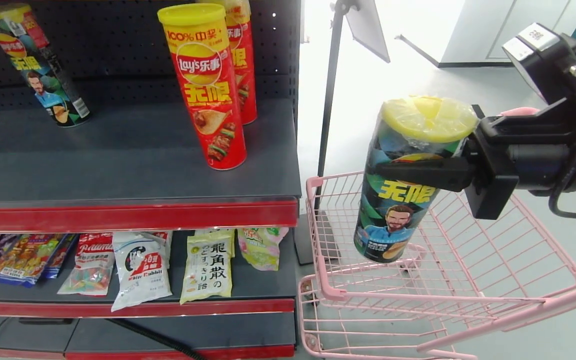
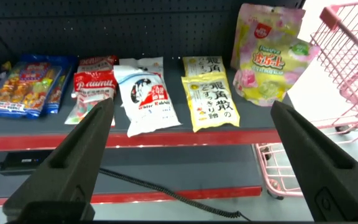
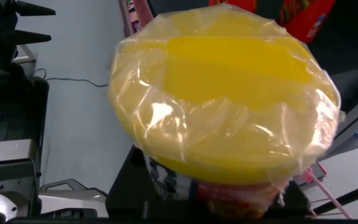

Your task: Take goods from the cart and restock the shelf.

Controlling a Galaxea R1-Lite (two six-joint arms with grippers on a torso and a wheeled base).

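The right hand (image 1: 408,162) is clamped on a dark can (image 1: 398,210) just under its yellow lid (image 3: 222,99), one finger across the front and the other hidden behind it. The can hangs over the cart (image 1: 319,235), slightly tilted, its base near the wire at the far side. In the head view the shelf (image 1: 133,165) lies at about 9 o'clock from the can, and a red can (image 1: 208,100) stands near the shelf's front edge at about 10 o'clock. The grip sits high, so most of the can's length hangs below the fingers. I judge that a quick swing toward the shelf could make it pivot or slip, the more so if the loose film on the lid reaches under the pads (I cannot tell whether it does). If carried too low, its base could catch the cart's rim or the shelf's red lip. If carried too close to 10 o'clock, it could knock the red can over. If set down tilted, a tall narrow can like this may topple. The left hand (image 2: 192,104) is spread wide and holds nothing, facing the bags (image 2: 148,96) on the lower shelf.
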